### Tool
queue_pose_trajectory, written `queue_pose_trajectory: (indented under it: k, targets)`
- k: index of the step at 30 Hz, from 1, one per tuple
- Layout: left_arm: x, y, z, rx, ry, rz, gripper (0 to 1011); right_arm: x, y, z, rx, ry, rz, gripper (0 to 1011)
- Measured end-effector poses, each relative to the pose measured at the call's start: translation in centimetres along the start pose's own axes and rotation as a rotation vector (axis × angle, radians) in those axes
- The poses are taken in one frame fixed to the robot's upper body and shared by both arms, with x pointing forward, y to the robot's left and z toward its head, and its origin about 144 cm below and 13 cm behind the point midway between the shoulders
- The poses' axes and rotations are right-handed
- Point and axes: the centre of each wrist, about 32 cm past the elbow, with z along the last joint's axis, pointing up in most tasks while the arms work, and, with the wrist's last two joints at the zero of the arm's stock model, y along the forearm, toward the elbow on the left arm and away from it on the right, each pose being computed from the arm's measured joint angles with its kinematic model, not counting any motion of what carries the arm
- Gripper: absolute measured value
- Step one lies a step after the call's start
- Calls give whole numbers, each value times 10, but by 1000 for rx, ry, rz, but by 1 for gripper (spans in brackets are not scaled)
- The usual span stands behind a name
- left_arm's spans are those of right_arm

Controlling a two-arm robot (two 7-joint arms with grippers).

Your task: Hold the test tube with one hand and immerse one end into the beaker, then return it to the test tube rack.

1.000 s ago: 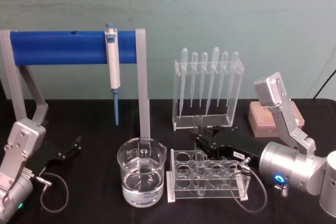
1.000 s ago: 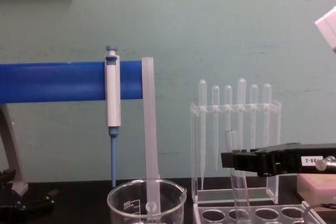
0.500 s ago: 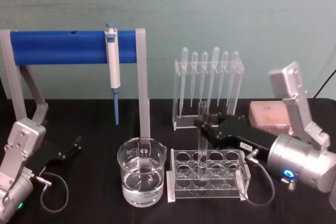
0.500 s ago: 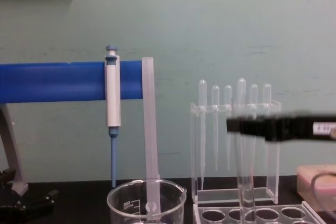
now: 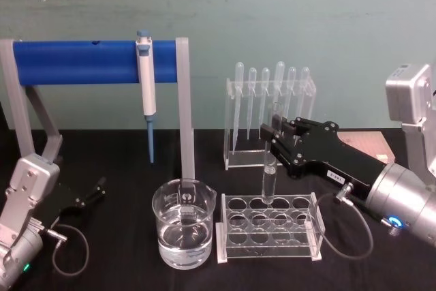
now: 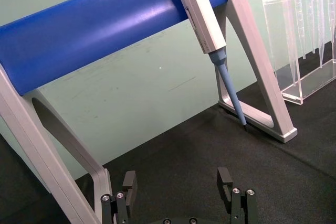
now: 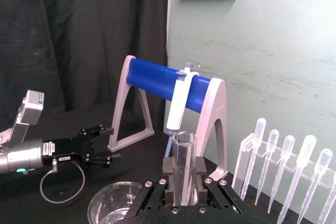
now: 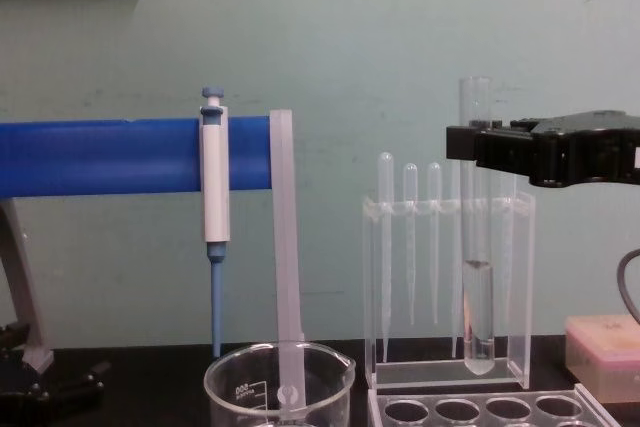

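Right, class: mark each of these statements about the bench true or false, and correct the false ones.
1. The right gripper holds the test tube upright. True.
2. The test tube's bottom sits in a hole of the test tube rack. False: in the chest view it hangs above the rack, clear of the holes.
3. The beaker is empty. False: it holds clear liquid.
4. The left gripper is open, low over the black table at the left, holding nothing. True.
5. The pipettor lies flat on the table. False: it hangs from the blue bar with its tip pointing down.
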Motion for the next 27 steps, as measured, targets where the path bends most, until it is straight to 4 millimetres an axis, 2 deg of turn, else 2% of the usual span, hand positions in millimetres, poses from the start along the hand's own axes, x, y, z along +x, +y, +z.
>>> queue_pose_trajectory:
  k: [27]
  targets:
    - [0,0,0,0,0,0,1000,-2,-3,-2,13,-7,-5,226]
